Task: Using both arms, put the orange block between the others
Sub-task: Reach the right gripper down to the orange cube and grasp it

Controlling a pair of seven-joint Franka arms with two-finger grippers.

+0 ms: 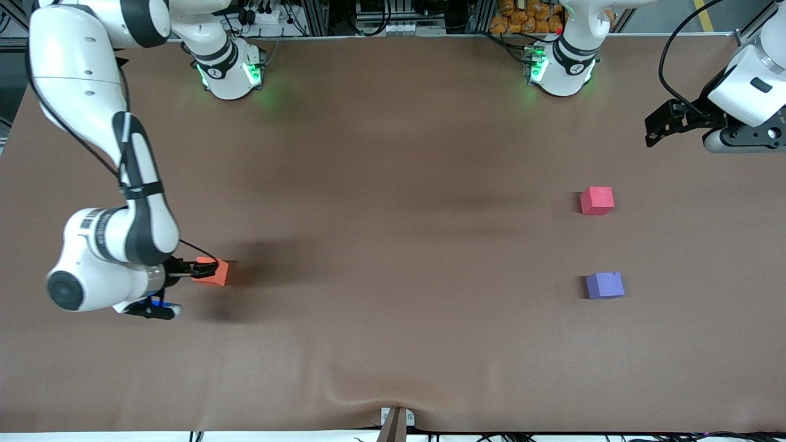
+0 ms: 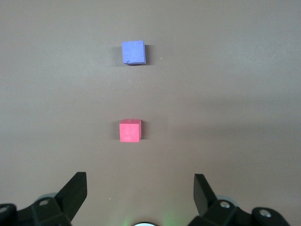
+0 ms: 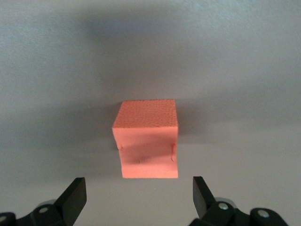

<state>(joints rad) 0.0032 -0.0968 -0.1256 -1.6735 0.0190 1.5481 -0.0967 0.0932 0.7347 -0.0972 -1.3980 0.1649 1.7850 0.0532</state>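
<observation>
Orange block [image 3: 146, 141] sits just beside right gripper's [image 3: 139, 197] open jaws.

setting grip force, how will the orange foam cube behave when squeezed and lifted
The orange foam cube already shows small dents on one face, so it probably squashes under the pads. Its matte, pebbled top should resist slipping. Flat-sided and sitting square on the table, it should slide rather than roll.

You see a brown table cover [image 1: 393, 184] rumpled at the edge nearest the front camera; cables [image 1: 276, 15], metal framing and orange bags [image 1: 528, 15] line the robots' end.
</observation>
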